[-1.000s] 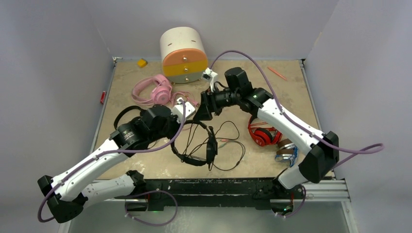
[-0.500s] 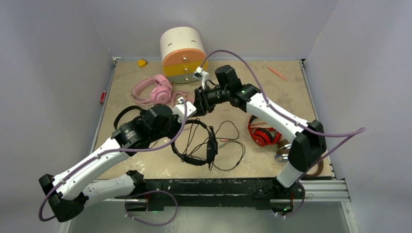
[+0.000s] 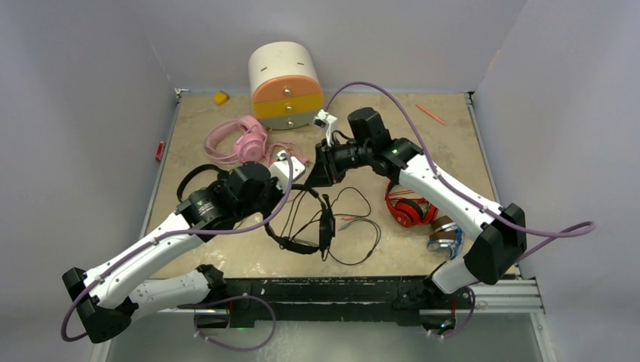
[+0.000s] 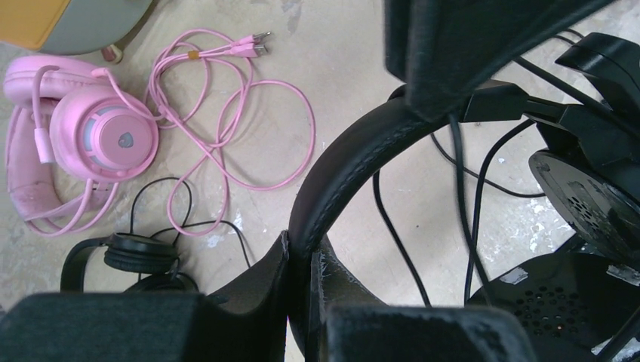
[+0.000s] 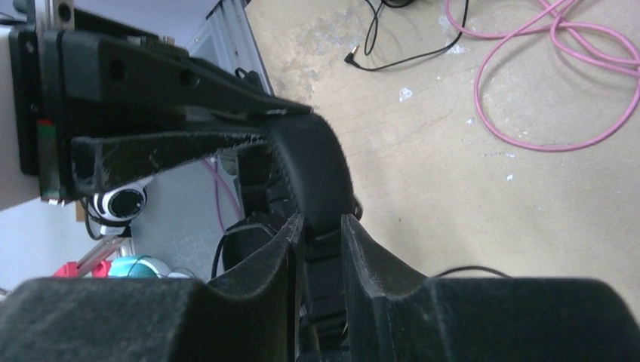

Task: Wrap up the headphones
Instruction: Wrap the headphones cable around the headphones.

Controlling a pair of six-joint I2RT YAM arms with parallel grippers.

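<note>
The left jaws clench the black headphones (image 4: pixel 355 151) by the headband and the right jaws are closing on it, near the pink headphones (image 4: pixel 102 132).

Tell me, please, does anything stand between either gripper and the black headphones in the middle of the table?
Nothing visible does. The left gripper is shut directly on the headband of the black headphones and the right gripper is closing on it, with no other object between fingers and band.

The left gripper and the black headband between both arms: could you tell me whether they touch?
Touching. The left wrist view shows the left gripper pinching the black headband between its jaws, no gap.
</note>
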